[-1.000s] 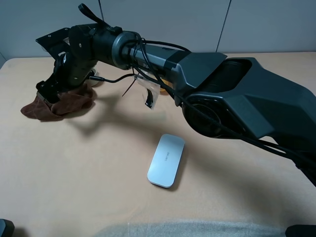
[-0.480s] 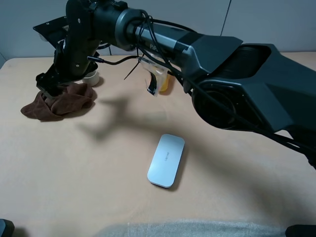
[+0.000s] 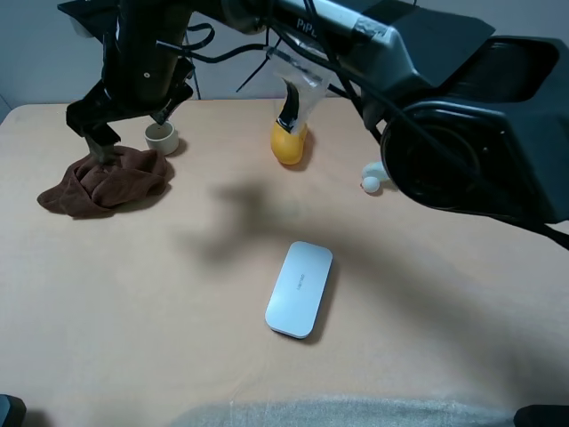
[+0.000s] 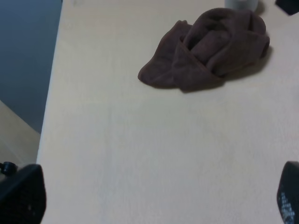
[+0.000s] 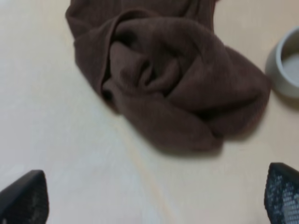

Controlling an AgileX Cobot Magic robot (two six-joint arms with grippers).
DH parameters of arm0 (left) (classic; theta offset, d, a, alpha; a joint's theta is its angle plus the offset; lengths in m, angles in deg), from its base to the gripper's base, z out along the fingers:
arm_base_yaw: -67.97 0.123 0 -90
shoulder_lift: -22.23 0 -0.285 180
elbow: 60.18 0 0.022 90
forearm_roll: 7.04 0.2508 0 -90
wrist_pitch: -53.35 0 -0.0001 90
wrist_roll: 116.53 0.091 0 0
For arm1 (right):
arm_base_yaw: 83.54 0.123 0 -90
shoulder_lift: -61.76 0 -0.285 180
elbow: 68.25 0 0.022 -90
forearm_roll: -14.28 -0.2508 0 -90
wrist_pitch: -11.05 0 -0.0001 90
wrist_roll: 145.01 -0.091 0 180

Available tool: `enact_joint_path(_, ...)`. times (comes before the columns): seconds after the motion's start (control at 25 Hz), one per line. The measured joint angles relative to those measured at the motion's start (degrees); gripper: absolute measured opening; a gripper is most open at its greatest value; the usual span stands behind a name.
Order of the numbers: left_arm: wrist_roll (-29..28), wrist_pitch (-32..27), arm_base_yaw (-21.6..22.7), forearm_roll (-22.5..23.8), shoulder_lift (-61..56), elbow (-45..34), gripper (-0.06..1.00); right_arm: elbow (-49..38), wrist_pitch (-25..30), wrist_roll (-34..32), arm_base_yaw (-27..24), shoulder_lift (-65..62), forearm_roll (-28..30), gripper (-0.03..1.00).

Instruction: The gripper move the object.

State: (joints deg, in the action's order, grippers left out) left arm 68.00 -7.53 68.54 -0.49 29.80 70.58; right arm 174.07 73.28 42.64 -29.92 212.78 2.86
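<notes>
A crumpled brown cloth (image 3: 107, 182) lies on the tan table (image 3: 178, 294) at the far left. It also shows in the left wrist view (image 4: 210, 46) and the right wrist view (image 5: 168, 79). My right gripper (image 3: 96, 132) reaches across to the left and hangs just above the cloth's far end. It is open and empty, and the right wrist view (image 5: 152, 200) shows its fingertips (image 5: 23, 200) wide apart. My left gripper (image 4: 154, 196) is open and empty, high above the table's front left; its base (image 3: 9, 411) shows in the high view.
A small grey cup (image 3: 162, 136) stands just behind the cloth. A yellow object (image 3: 289, 142) and a small white object (image 3: 372, 182) sit at the back. A silver-white case (image 3: 300, 288) lies mid-table. Grey fabric (image 3: 338, 414) lies along the front edge.
My right arm has risen off the brown cloth and swung upward. The cloth stays on the table where it lay. The yellow and white objects have come into view.
</notes>
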Motion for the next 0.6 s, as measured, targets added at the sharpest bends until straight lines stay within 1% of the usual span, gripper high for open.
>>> enact_joint_path(0.2,0.00,0.00,0.00,0.00,0.00,0.00,0.99,0.00,6.50,-1.41,-0.51,-2.31,0.84,0.69)
enact_joint_path(0.24,0.00,0.00,0.00,0.00,0.00,0.00,0.99,0.00,7.05,-1.46,-0.65,-2.81,1.11,0.69)
enact_joint_path(0.6,0.00,0.00,0.00,0.00,0.00,0.00,0.99,0.00,7.43,-3.63,-0.85,-7.70,3.12,0.69)
